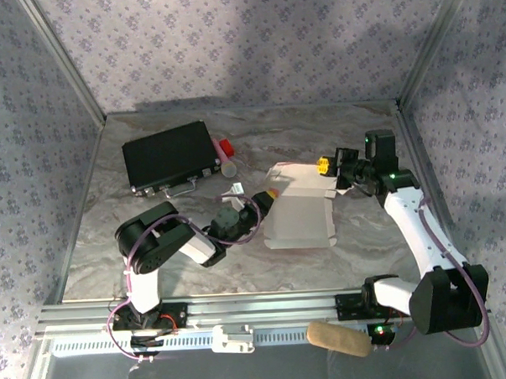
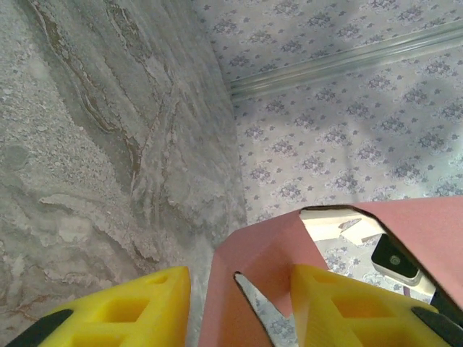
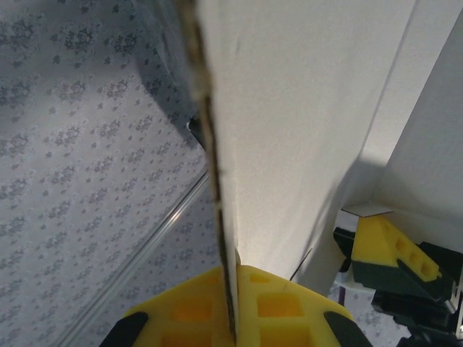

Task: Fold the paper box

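Case [image 1: 169, 159], black, lies far left on the counter [image 1: 373, 235]. Count: 1. Just right of the case are a red piece [image 1: 226, 146], count 1, and a pale tube [image 1: 228, 168], count 1. Further right of the case and nearer the arms is the left hand [image 1: 268, 195]. Its fingers stand partly apart astride a pink flap, and the wrist view shows a gap on one side, so it is not clamped. Right of the case, past that hand, the box [image 1: 303, 217] lies on the counter as a partly opened sheet, pale inner face up. Count: 1. Farthest right of the case, the right hand [image 1: 326, 168] is pinched closed on a raised panel of the box, with the card edge running straight between its pads. Hands: 2.

Handling, as judged: the card is thin and very light. It looks stiff across a panel and weak at the scored creases, and too hard a squeeze would likely dent or kink it. It probably slides on the smooth counter, so one hand should anchor it while the other folds. Best hold is a flap or panel edge close to a crease, pads flat on both faces, not mid-panel or on a slot.
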Motion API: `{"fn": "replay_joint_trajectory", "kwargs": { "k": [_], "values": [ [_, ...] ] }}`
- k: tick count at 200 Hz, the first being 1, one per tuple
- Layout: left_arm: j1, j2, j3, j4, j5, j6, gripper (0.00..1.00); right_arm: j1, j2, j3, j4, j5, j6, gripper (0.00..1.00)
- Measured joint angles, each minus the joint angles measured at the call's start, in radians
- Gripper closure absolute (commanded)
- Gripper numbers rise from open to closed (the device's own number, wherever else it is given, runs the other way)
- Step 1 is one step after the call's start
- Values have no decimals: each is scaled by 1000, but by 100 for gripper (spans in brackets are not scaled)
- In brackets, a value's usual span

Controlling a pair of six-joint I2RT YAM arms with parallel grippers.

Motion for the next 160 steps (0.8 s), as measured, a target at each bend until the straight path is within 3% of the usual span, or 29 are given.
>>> {"fn": "replay_joint_trajectory", "kwargs": {
  "k": [39,66,85,108,139,160],
  "values": [
    [-8,-183,-118,-162,-26,8,52,94,13,-31,64,111,-93,100],
    [-22,-449,-145,-451,-43,18,50,155,41,-87,164,188,-134,100],
    [-43,-669,-132,-735,-57,34,54,190,49,-100,211,242,-166,100],
    [-58,-858,74,-1182,-109,134,60,231,50,-133,255,298,-207,100],
    [-21,-842,472,-1547,-139,323,67,259,51,-138,261,335,-237,100],
    [29,-769,608,-1661,-114,404,50,267,59,-138,264,346,-243,100]
  ]
}}
